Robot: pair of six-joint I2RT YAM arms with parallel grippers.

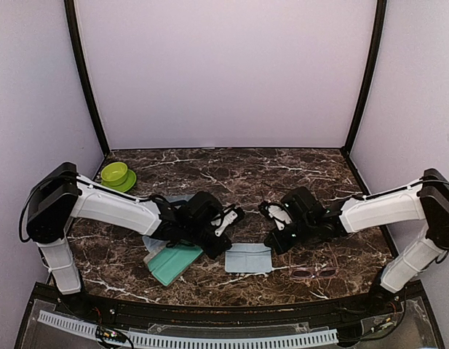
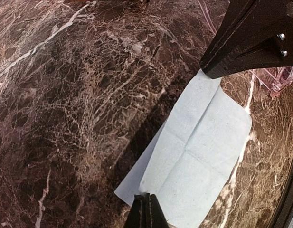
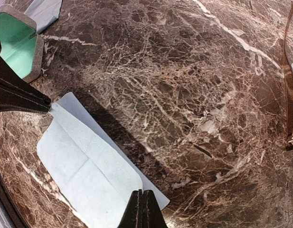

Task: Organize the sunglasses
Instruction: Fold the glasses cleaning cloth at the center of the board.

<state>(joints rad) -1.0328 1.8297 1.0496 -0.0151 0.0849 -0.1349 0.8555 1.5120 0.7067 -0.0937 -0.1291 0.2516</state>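
1. Over the table (image 1: 282, 174), seen from above, the left gripper (image 1: 218, 249) and right gripper (image 1: 272, 243) meet at a pale blue cloth (image 1: 248, 259), one at each far corner. The pink glasses (image 1: 315, 273) lie to the right of the cloth near the front edge, and nothing touches them. An open, green-lined case (image 1: 172, 263) sits to its left.
2. At the left wrist, the jaws are pressed together on the cloth's near corner. The other arm pinches the opposite corner. A second layer shows under the cloth's edge, so I judge they grip corners to fold or square it.
3. At the right wrist, the jaws likewise pinch the cloth's edge, fully closed. One arm of the dark glasses (image 3: 289, 95) lies well apart at the right. Neither pair is held.
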